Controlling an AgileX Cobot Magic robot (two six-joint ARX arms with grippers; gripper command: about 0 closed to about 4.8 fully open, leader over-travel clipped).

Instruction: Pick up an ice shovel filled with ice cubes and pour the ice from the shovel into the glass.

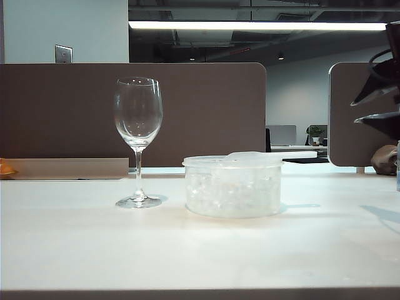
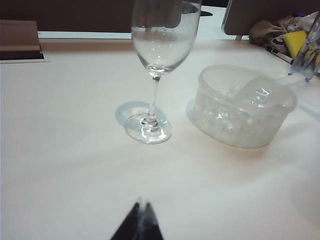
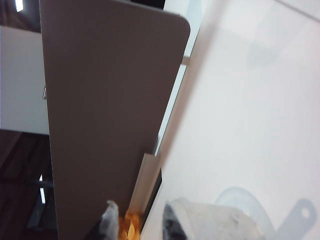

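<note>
The glass point(image 1: 138, 119) stands upright on the white table, left of a round clear tub point(image 1: 232, 187) that holds the ice cubes point(image 1: 231, 190). The ice shovel point(image 1: 275, 155) lies across the tub's rim with its handle pointing right. The left wrist view shows the glass point(image 2: 161, 45), the tub point(image 2: 240, 117) and the shovel bowl point(image 2: 261, 92) with ice in it. My left gripper point(image 2: 141, 206) is shut and empty, hovering over the table well short of the glass. My right gripper point(image 1: 355, 112) is open at the exterior view's right edge, above and right of the handle; its jaws point(image 3: 141, 217) hold nothing.
Brown divider panels point(image 1: 206, 112) stand behind the table. An orange object point(image 1: 5, 167) lies at the far left edge. Cloth and a yellow item point(image 2: 292, 40) sit at the back right beyond the tub.
</note>
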